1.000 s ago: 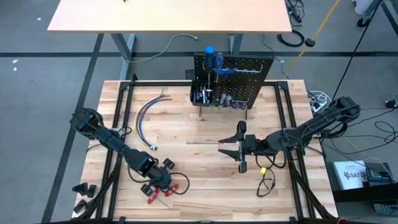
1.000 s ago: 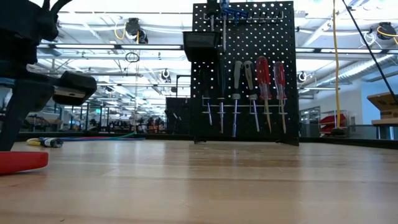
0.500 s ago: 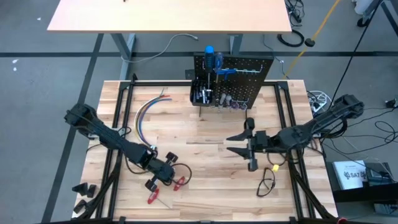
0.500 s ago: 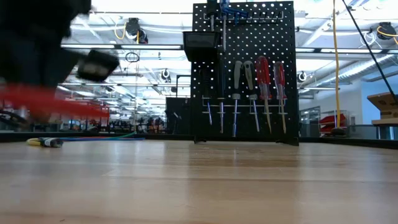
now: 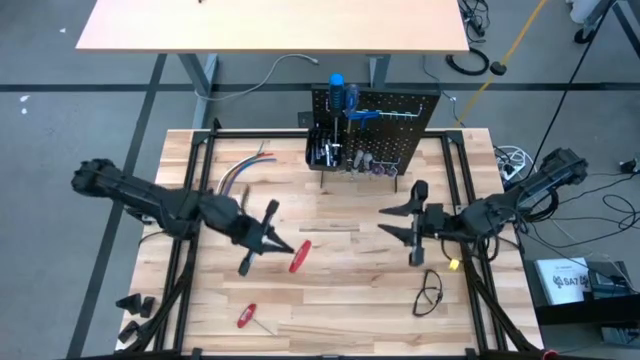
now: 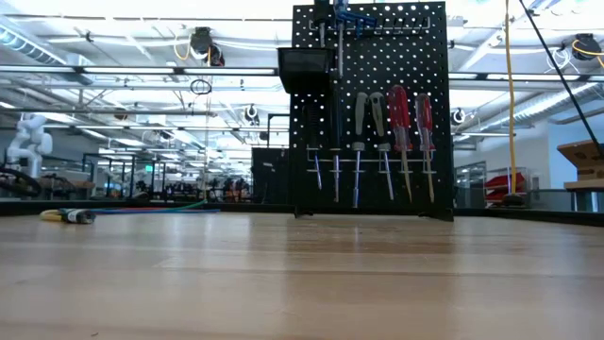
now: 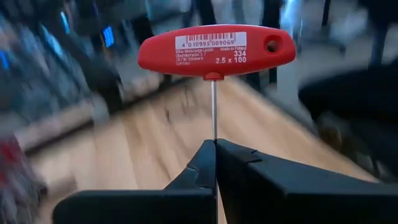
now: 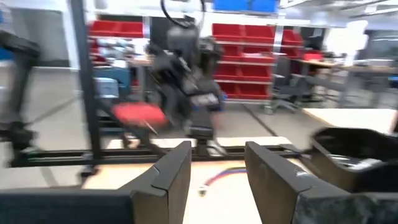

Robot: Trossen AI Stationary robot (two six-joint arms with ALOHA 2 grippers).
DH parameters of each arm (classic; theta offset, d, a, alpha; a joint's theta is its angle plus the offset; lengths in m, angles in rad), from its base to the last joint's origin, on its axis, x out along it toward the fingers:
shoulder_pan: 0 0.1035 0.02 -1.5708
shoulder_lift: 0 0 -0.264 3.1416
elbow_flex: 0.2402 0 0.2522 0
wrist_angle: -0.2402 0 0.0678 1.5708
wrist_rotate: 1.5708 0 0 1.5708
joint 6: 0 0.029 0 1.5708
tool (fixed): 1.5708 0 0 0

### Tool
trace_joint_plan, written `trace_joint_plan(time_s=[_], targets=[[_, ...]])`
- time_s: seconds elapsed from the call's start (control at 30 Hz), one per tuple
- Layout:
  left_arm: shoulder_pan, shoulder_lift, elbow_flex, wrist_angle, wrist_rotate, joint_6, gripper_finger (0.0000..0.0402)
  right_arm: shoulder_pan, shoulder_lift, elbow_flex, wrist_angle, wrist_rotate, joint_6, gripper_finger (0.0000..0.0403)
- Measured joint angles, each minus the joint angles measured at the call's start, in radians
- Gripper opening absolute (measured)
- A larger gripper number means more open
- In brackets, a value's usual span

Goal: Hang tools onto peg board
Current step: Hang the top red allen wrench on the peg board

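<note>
we see open pale wooden tabletop [image 5: 330, 290] mid-table; the black upright perforated peg board [image 5: 375, 130] blocks the far edge, coloured wires [image 5: 235, 185] far left.

Grey concrete floor [image 5: 60, 150] surrounds the work area; a pale wooden desk on grey metal legs [image 5: 270, 25] stands at twelve o'clock. Beyond, bright ceiling strip lights [image 6: 142, 57] and red storage bins on shelving [image 8: 249, 37].

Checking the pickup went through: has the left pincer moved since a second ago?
Yes. The left pincer, shut on a red T-handle tool, went from the table's near edge toward the peg board.
</note>
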Motion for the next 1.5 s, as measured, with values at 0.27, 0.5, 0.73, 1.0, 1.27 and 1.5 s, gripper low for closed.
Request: trace_joint_plan(time_s=[0.27,0.5,0.73,1.0,1.27,1.5], targets=[[0.229,0.024,-0.121,0.504,0.339,-0.002,0.0001,-0.065,0.086,-0.001,0.046,0.076,-0.002,0.0141],[0.319,0.117,-0.209,1.158,0.346,-0.161,0.0001,-0.139,0.188,-0.001,0.284,-0.076,-0.032,0.0141],[0.359,0.207,-0.209,1.278,0.316,-0.219,0.0001,-0.239,0.298,0.071,0.404,-0.189,-0.034,0.0141],[0.407,0.236,-0.210,1.279,0.302,-0.247,0.0001,-0.321,0.476,0.263,0.216,-0.218,-0.016,0.0141],[0.426,0.236,-0.210,1.269,0.347,-0.247,0.0001,-0.343,0.584,0.392,0.129,-0.210,-0.096,0.0141],[0.425,0.235,-0.210,1.255,0.351,-0.246,0.0001,-0.343,0.584,0.406,0.131,-0.207,-0.105,0.0141]])
